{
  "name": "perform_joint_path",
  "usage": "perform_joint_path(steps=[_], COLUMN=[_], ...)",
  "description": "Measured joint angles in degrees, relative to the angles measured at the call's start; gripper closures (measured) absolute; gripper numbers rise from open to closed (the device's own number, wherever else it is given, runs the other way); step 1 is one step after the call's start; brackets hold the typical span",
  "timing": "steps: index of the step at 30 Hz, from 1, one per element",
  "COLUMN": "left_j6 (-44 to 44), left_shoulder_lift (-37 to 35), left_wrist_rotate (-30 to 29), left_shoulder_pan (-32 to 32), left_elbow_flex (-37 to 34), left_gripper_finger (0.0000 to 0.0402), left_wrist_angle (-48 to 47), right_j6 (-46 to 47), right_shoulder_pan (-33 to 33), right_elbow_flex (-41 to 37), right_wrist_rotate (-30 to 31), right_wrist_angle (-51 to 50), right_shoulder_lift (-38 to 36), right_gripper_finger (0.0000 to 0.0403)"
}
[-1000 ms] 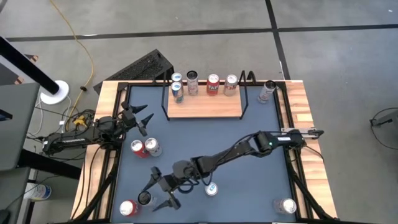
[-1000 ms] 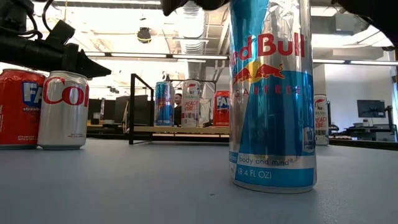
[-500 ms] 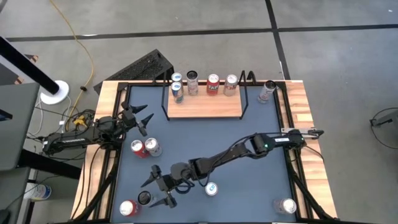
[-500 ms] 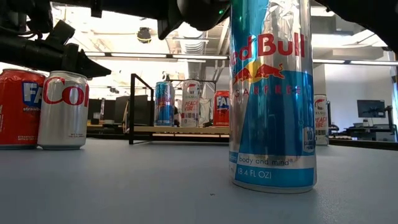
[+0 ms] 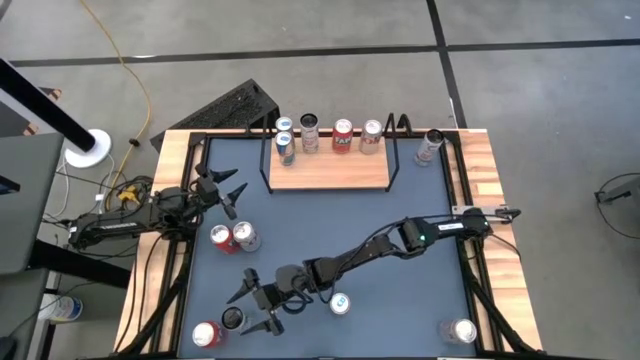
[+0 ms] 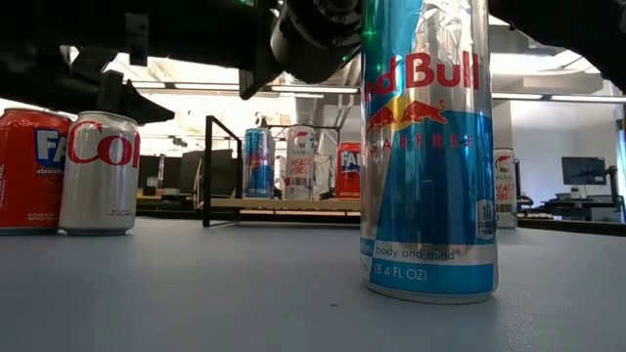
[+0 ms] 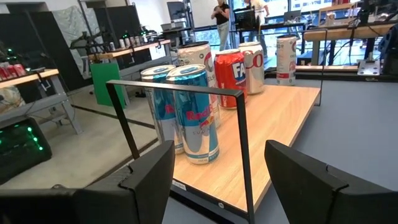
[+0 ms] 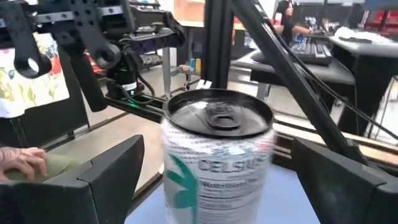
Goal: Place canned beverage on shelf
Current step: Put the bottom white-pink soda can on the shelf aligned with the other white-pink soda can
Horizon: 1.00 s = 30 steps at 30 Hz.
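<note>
A white Celsius can (image 8: pixel 217 155) with a dark top stands upright on the dark-blue tabletop near the front left (image 5: pixel 232 319). My right gripper (image 5: pixel 250 308) is open, with one finger (image 8: pixel 93 180) on each side of the can and a gap to it on both sides. The light-wood shelf (image 5: pixel 330 168) with black wire side frames stands at the far middle and bears several upright cans (image 5: pixel 343 135). My left gripper (image 5: pixel 225 190) is open and empty at the table's left, pointing at the shelf (image 7: pixel 273 124).
A blue Red Bull can (image 5: pixel 340 303) stands beside my right arm, large in the low view (image 6: pixel 425 147). A Fanta can and a Coke can (image 5: pixel 245 237) stand at mid left. More cans stand at front left (image 5: pixel 205 335), front right (image 5: pixel 460 330) and far right (image 5: pixel 430 145).
My right gripper has gone down a little, closer to the Celsius can, staying open. In the low view the arm shows lower and larger than before. The cans have kept still.
</note>
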Motion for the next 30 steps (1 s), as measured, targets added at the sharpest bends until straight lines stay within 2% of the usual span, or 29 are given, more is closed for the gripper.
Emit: perform_joint_path(steps=[10, 15, 23, 30], left_j6=[0.0, 0.0, 0.0, 0.0], left_shoulder_lift=[0.0, 0.0, 0.0, 0.0], left_wrist_rotate=[0.0, -0.1, -0.1, -0.1], left_shoulder_pan=[0.0, 0.0, 0.0, 0.0], left_elbow_flex=[0.1, 0.2, 0.2, 0.3], left_gripper_finger=[0.0162, 0.0162, 0.0162, 0.0162], left_wrist_angle=[-0.4, -0.6, -0.6, -0.7], right_j6=[-0.5, -0.3, 2.4, 3.5], right_shoulder_pan=[1.4, 1.7, 1.5, 1.4], right_elbow_flex=[1.9, 2.0, 2.0, 2.0], right_wrist_rotate=[2.0, 7.0, 8.2, 9.5], right_wrist_angle=[-0.2, -1.8, -3.5, -3.8], right_shoulder_lift=[0.1, 0.0, 0.0, 0.0], right_gripper_finger=[0.0007, 0.0007, 0.0009, 0.0051])
